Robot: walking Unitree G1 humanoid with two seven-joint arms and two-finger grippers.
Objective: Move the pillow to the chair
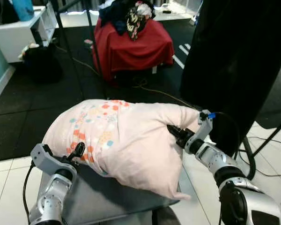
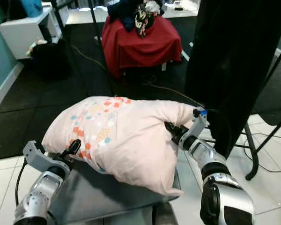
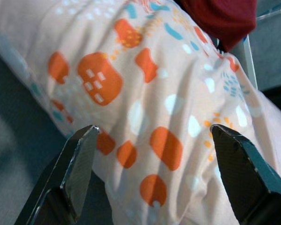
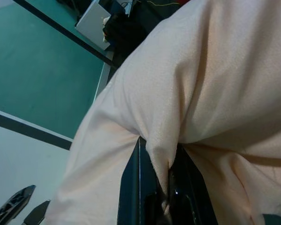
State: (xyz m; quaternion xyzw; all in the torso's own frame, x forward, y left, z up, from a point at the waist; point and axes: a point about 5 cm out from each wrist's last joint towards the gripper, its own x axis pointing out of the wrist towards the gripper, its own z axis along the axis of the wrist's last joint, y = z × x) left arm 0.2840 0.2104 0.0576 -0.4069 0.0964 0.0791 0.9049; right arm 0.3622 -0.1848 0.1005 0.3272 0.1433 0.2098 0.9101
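A pale pink pillow (image 1: 126,136) with orange and blue dots lies on the grey seat of a chair (image 1: 98,199) right below me. My right gripper (image 1: 175,132) is shut on a fold of the pillow's plain fabric (image 4: 196,93) at its right side. My left gripper (image 1: 77,151) is open at the pillow's dotted left end, its fingers (image 3: 79,164) spread just in front of the cloth (image 3: 145,93) without pinching it.
A red-draped table (image 1: 131,44) piled with clothes stands ahead on the black floor. A black curtain (image 1: 234,61) hangs at the right, with a stand's legs (image 1: 264,145) below it. White shelving (image 1: 18,30) and a dark bag (image 1: 40,58) sit at the far left.
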